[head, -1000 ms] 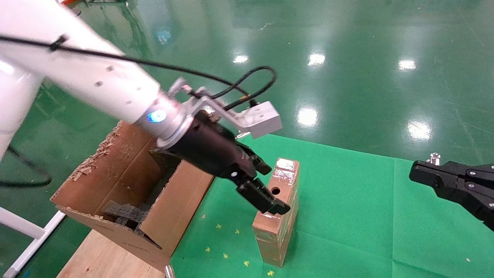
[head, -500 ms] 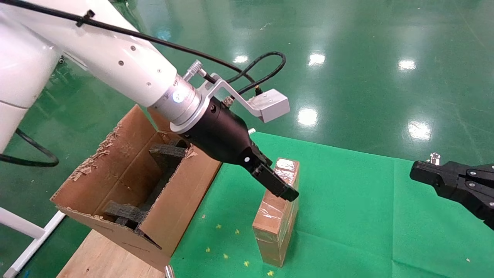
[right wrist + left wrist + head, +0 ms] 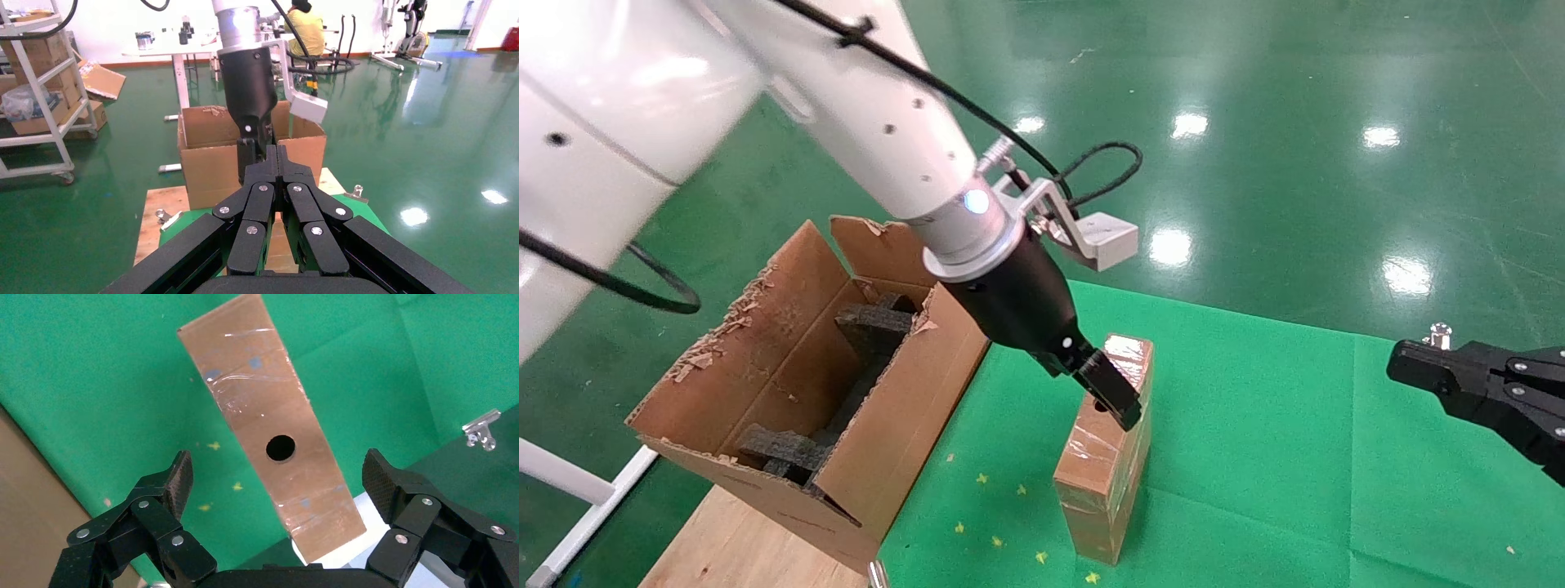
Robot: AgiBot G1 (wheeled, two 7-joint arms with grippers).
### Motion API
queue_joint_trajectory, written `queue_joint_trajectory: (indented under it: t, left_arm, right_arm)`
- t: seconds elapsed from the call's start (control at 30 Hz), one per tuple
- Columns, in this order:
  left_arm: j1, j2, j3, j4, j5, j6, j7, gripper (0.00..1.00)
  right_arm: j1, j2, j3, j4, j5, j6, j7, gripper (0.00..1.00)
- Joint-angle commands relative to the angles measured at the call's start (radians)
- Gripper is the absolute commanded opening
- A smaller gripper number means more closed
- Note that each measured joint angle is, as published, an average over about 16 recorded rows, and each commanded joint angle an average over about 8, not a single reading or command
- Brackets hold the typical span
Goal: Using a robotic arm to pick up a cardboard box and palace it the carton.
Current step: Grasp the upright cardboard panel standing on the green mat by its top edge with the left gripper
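Observation:
The cardboard box [image 3: 1106,482], a slim brown slab in shiny tape, stands on edge on the green cloth. Its top face with the round hole shows in the left wrist view [image 3: 257,398]. The white robotic arm [image 3: 887,122] reaches down over it. My left gripper [image 3: 1120,406] is open, its fingers [image 3: 179,478] spread on either side of the box's top end without touching it. The carton [image 3: 911,408], with torn flaps and black foam inserts [image 3: 874,322], stands open to the box's left. My right gripper [image 3: 1397,363] is shut and empty at the right edge.
Green cloth [image 3: 1254,449] covers a wooden tabletop [image 3: 731,547]. Metal clamps hold the cloth at its edges [image 3: 1440,333] [image 3: 481,425]. The right wrist view shows the carton [image 3: 211,165], shelving [image 3: 37,92] and a glossy green floor beyond.
My left arm has swung more upright and turned the gripper over the box's top, its fingers now on both sides of it. The box, the carton and the right gripper have not moved.

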Motion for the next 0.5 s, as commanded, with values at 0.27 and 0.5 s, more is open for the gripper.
queue_joint_trajectory:
  t: [0.27,0.5]
  left_arm:
    - [-0.008,0.087,0.085,0.099,-0.027,-0.012,-0.050,1.00]
    - [0.001,0.124,0.118,0.135,-0.024,-0.028,-0.059,0.87]
  right_arm:
    - [0.000,0.000,0.000,0.000,0.000,0.000,0.000,1.00]
    - [0.000,0.000,0.000,0.000,0.000,0.000,0.000,1.00]
